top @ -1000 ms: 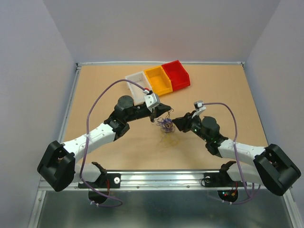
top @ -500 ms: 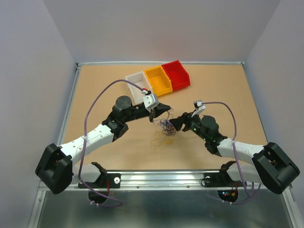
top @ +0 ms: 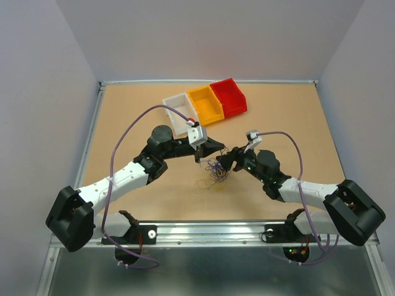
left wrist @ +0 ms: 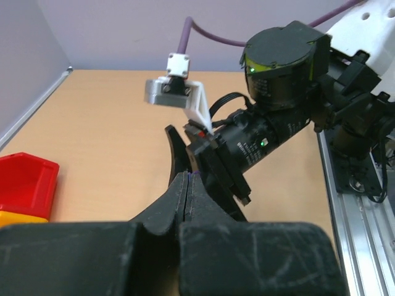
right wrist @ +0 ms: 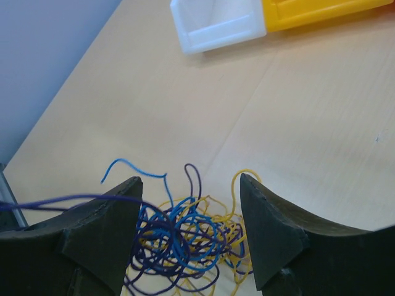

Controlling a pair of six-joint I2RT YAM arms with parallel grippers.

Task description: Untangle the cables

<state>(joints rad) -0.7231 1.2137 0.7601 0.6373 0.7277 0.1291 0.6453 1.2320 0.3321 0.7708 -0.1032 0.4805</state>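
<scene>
The cables (top: 216,170) form a small tangle of thin yellow, blue and purple wires at the table's middle. My left gripper (top: 220,148) is just behind the tangle. In the left wrist view it (left wrist: 188,176) is shut, with a bit of purple cable (left wrist: 196,174) pinched at the tips. My right gripper (top: 224,162) is at the tangle's right side. In the right wrist view it (right wrist: 190,179) stands open, with the tangle (right wrist: 185,237) between its fingers (right wrist: 108,237) and nothing gripped. One purple strand (right wrist: 68,200) runs off to the left. A loose yellow loop (top: 204,182) lies on the table.
Three bins stand in a row at the back: white (top: 178,111), yellow (top: 205,103) and red (top: 229,97). The white bin (right wrist: 216,23) and yellow bin (right wrist: 315,10) lie beyond the tangle. A metal rail (top: 203,231) runs along the near edge.
My right gripper has opened wider and moved left up to the tangle. The left gripper shifted slightly right, still shut. A yellow loop has dropped out onto the table below the tangle.
</scene>
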